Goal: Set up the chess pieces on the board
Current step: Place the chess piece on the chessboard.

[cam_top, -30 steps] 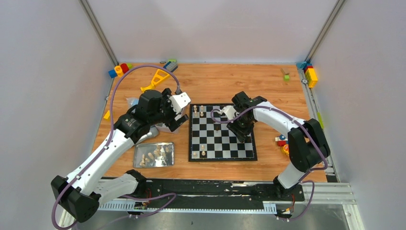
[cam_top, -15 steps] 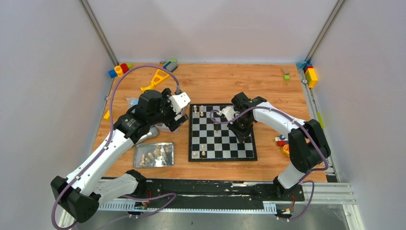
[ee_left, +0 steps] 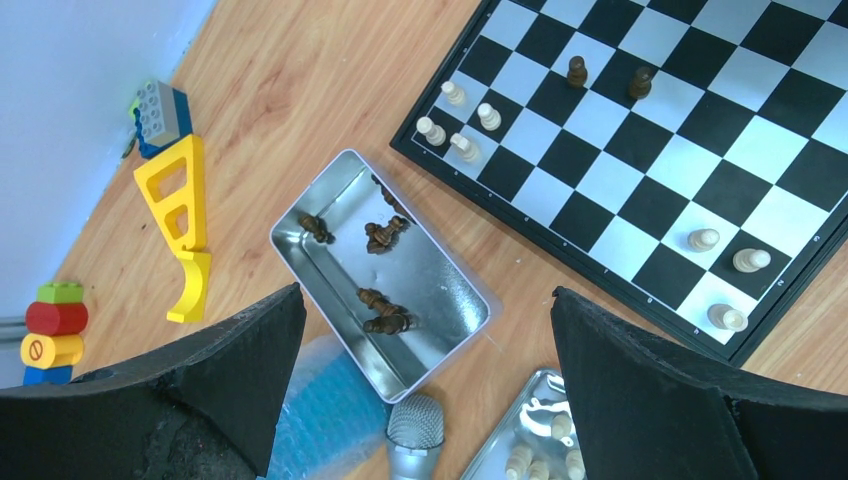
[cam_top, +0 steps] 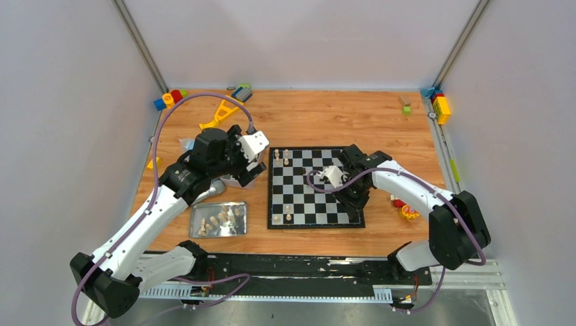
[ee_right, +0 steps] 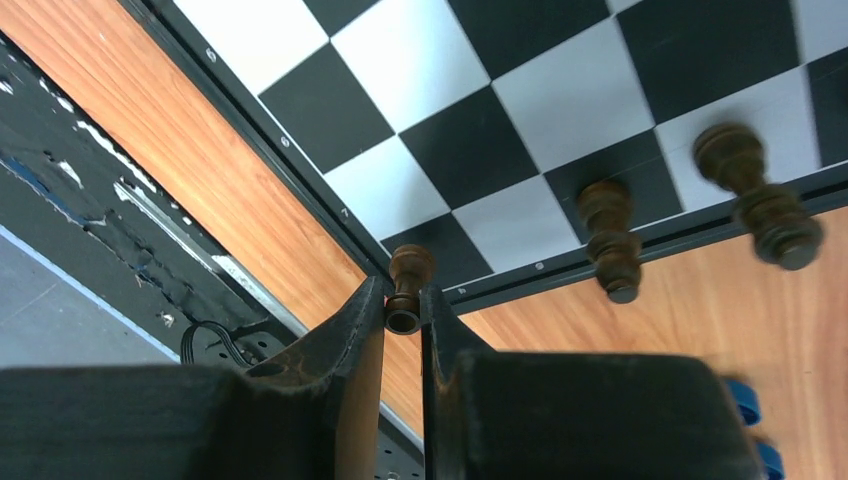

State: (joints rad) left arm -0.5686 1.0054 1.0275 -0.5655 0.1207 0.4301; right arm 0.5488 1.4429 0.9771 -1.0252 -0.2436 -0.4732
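We are gripping a dark pawn [ee_right: 407, 287] in our right fingers [ee_right: 352, 330], hovering just above the board [ee_right: 470, 150]'s near-right corner, while our left fingers [ee_left: 250, 350] are hanging open.

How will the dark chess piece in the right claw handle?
The dark chess piece looks like turned wood: probably stiff and light. Tall and slim, it likely tips easily. The right claw pinches it at its tips, so it might twist.

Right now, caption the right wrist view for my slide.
Right pincer shut on a dark chess piece near the board corner.
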